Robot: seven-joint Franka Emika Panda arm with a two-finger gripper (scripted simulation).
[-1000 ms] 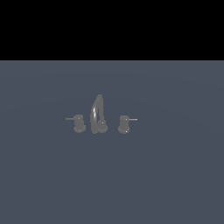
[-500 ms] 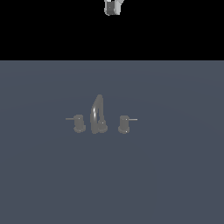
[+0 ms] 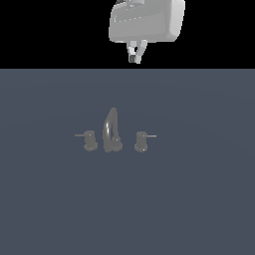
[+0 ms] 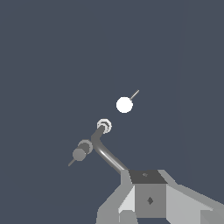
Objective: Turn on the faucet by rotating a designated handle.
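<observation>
The faucet (image 3: 112, 130) is a small dull-grey set on the dark floor, with a tall curved spout between two short knobs. The handle (image 3: 142, 141) is the knob on the exterior view's right, its thin rod pointing right. Its twin knob (image 3: 89, 140) has a rod pointing left. My gripper (image 3: 134, 58) hangs high above and in front of the faucet, touching nothing, its fingers drawn together and empty. From the wrist view, the handle (image 4: 124, 105) shows as a bright round cap, the spout (image 4: 107, 151) runs towards my gripper (image 4: 146, 183), and the twin knob (image 4: 81, 152) is darker.
A flat dark blue-grey floor (image 3: 199, 199) spreads around the faucet. The grey hand body (image 3: 147, 20) fills the top of the exterior view.
My gripper has come down into the exterior view from above: absent a second ago, only its tip half a second ago, now the whole hand. The faucet has not moved.
</observation>
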